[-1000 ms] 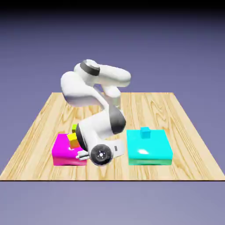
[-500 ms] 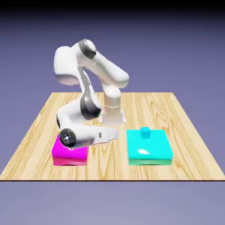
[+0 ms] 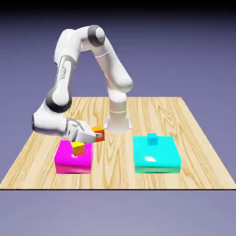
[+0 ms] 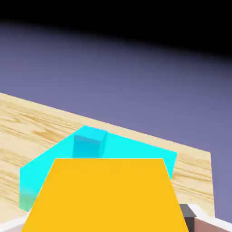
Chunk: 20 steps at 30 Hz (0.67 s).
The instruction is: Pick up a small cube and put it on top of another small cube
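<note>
We pinch the small orange cube with darker red-orange sides [image 3: 98,134] between the jaws of our white two-finger gripper [image 3: 97,135]. Seen from the flat cyan block [image 3: 156,154], our cube sits toward ten o'clock in the exterior view. Below it, toward seven o'clock, the yellow-topped cube [image 3: 78,149] rests on the flat magenta block [image 3: 73,161].

worktop [image 3: 198,161]: pale wood, streaky grain seen
cyan block [image 3: 156,154]: smooth, glossy, a white highlight thrown back
magenta block [image 3: 73,161]: smooth-looking
arm [image 3: 117,76]: smooth white, plastic-like, with dark bands set in
</note>
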Available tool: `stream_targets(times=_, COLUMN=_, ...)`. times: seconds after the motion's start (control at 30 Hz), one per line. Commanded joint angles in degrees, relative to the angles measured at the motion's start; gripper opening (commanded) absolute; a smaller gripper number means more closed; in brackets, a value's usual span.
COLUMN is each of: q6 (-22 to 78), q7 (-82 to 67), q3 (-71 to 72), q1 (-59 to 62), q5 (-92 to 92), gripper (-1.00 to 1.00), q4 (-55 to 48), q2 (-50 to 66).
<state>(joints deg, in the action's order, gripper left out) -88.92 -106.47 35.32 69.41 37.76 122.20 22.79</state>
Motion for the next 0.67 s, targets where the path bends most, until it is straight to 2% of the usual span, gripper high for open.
stream_targets(times=0.0, q6=-1.20, q7=0.52, q3=-0.95, q1=0.87, q5=2.60, gripper=-1.00, q4=1.63, q2=-1.48)
stream_targets(times=0.33, q6=-12.91, q7=5.76, q3=-10.42, q1=9.61, q5=27.53, gripper=-1.00, q4=17.85, q2=-16.27)
stream_targets(times=0.4, q6=-13.14, q7=5.86, q3=-10.60, q1=9.78, q5=28.02, gripper=-1.00, q4=18.17, q2=-16.56)
stream_targets(times=0.5, q6=-20.57, q7=2.37, q3=-7.55, q1=5.80, q5=33.28, gripper=-1.00, q4=19.20, q2=-11.44)
stream_targets(times=0.53, q6=-20.57, q7=2.37, q3=-7.55, q1=5.80, q5=33.28, gripper=1.00, q4=19.20, q2=-11.44)
stream_targets(times=0.63, q6=-15.60, q7=4.71, q3=-9.59, q1=8.47, q5=29.76, gripper=1.00, q4=18.51, q2=-14.86)
